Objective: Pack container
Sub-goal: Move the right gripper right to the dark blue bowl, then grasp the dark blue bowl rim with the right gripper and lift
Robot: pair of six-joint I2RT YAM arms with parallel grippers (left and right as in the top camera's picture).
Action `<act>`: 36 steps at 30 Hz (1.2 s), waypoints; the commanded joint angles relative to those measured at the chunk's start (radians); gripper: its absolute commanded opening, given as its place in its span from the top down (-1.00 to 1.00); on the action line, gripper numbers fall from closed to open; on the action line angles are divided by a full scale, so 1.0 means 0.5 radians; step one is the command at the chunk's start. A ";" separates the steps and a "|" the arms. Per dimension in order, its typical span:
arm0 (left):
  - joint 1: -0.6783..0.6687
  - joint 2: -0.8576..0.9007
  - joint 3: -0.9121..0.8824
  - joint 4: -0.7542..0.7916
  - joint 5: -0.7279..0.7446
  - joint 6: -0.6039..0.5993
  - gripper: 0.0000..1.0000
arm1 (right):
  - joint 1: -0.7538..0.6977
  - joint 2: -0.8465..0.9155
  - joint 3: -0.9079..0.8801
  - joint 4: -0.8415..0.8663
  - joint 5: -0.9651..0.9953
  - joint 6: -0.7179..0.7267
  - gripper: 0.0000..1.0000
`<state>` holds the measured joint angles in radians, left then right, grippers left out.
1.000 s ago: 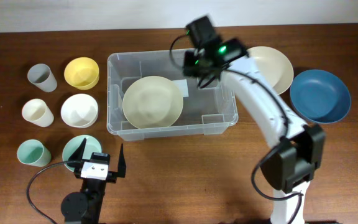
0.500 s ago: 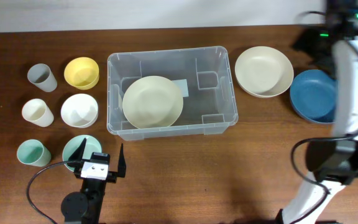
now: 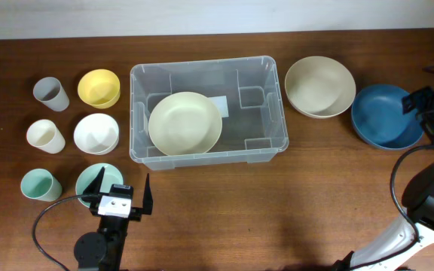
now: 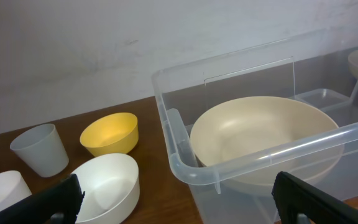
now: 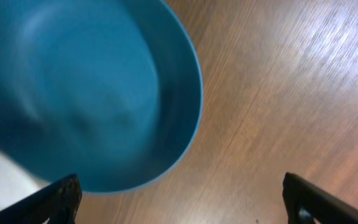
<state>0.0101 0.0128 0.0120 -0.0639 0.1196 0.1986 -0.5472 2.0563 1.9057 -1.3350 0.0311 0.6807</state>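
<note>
The container [image 3: 137, 90] is a large clear bin at the table's middle, and a cream bowl [image 3: 184, 123] lies in its left half. In the left wrist view the container's rolled rim [image 4: 266, 155] is close, with the cream bowl [image 4: 260, 134] behind it. My left gripper [image 3: 121, 190] sits at the front left, open and empty [image 4: 179, 200], pointing at the container's near left corner. At the far right edge, by a blue bowl [image 3: 383, 117], is my right gripper [image 3: 431, 107]. It stands open and empty [image 5: 180, 200] over bare wood, with the blue bowl [image 5: 86, 87] to its left.
A second cream bowl [image 3: 320, 86] sits between the container and the blue bowl. Left of the container stand a grey cup [image 3: 50, 93], a yellow bowl [image 3: 99, 87], a white cup [image 3: 44, 135], a white bowl [image 3: 96, 133], a green cup [image 3: 38, 184] and a green bowl [image 3: 89, 179].
My right arm has swung from above the container's back right corner to the table's far right edge beside the blue bowl, and its jaws have opened wider. The left arm has not moved.
</note>
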 commanded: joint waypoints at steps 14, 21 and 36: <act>0.012 -0.012 -0.007 -0.009 -0.002 0.018 -0.99 | -0.122 -0.011 -0.658 0.689 -0.188 0.032 -0.98; 0.011 -0.012 -0.007 -0.009 -0.002 0.018 -0.99 | -0.161 -0.011 -0.871 0.934 -0.289 -0.060 -0.98; 0.012 -0.012 -0.007 -0.009 -0.002 0.018 -0.99 | -0.163 -0.011 -0.984 1.139 -0.310 -0.059 -0.13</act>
<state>0.0101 0.0128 0.0120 -0.0639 0.1196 0.1986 -0.6277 2.0563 1.4216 -0.7715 -0.1192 0.6495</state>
